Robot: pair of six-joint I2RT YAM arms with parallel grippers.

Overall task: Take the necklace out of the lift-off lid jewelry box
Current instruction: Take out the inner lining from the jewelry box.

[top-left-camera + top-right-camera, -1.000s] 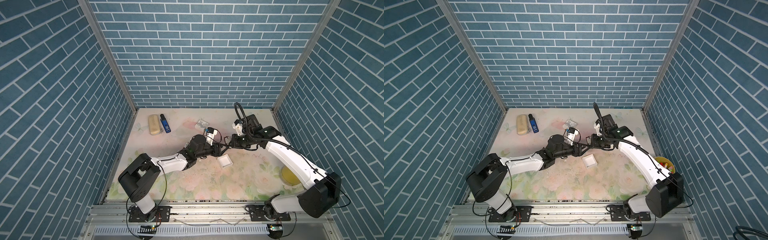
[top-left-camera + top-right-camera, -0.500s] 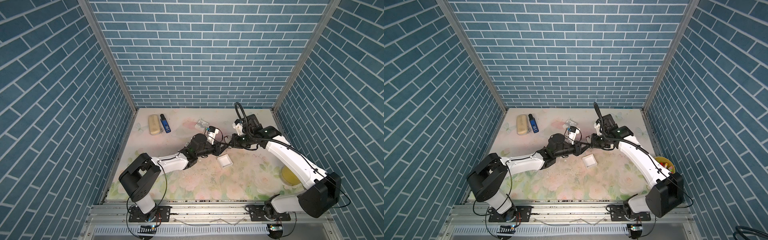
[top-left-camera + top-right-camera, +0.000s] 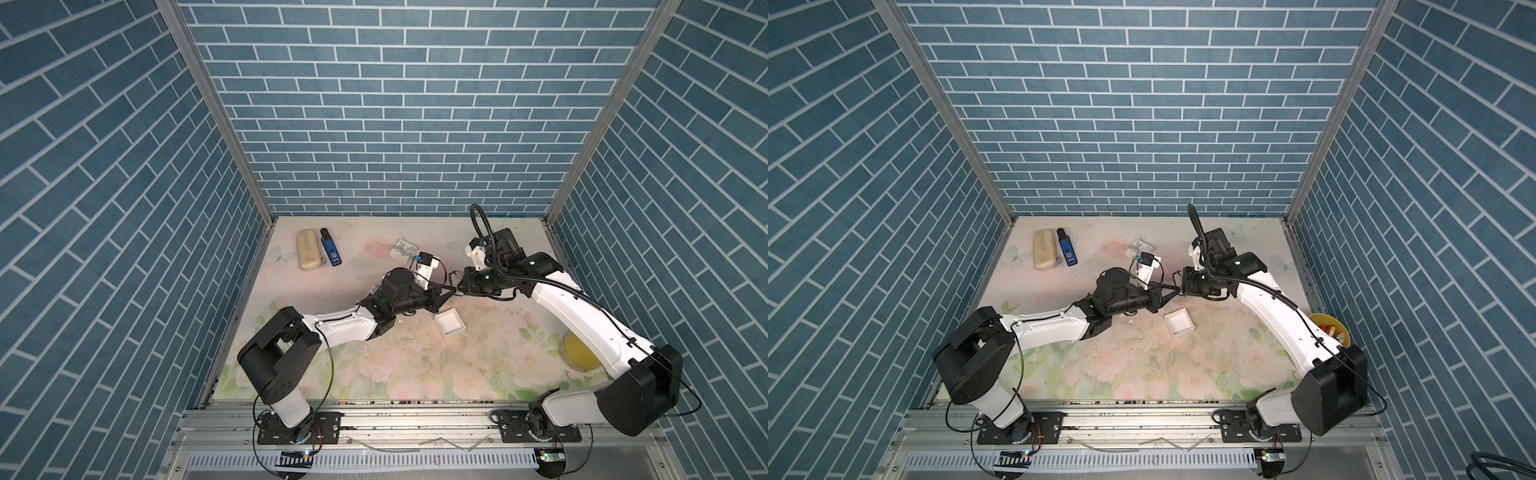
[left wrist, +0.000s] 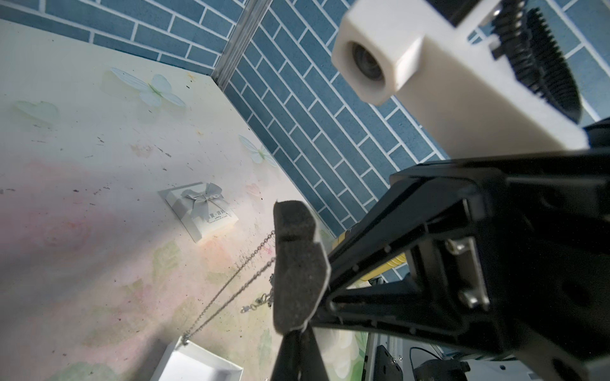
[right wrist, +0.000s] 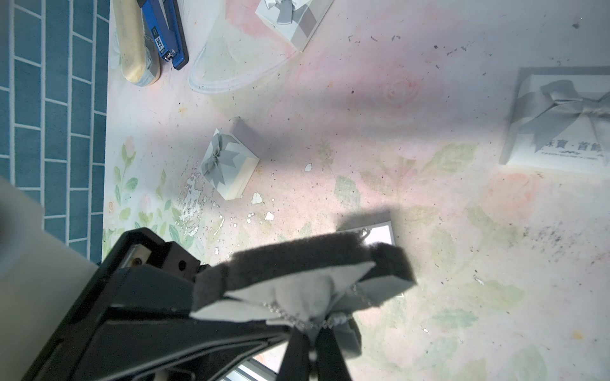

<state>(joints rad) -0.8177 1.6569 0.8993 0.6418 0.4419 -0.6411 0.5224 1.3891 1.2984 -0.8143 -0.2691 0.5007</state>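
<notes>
Above the table's middle, my left gripper (image 3: 446,292) (image 4: 293,333) and right gripper (image 3: 460,286) (image 5: 310,330) meet tip to tip. Between them is the silver necklace (image 4: 237,287) (image 5: 317,321). The left gripper is shut on the necklace, and the right is starting to open. The chain's loop hangs down to the rim of the open white jewelry box (image 3: 449,328) (image 3: 1179,323) (image 4: 198,363) below.
A white bow-topped lid or box (image 4: 201,211) (image 5: 561,125) lies toward the right wall. Another bow box (image 3: 402,248) sits at the back, and a small one (image 5: 227,165) near the left arm. A tan case (image 3: 307,250) and a blue stapler (image 3: 331,247) lie back left. A yellow bowl (image 3: 579,353) stands under the right arm.
My left gripper has closed on the necklace. The right arm has stayed in place.
</notes>
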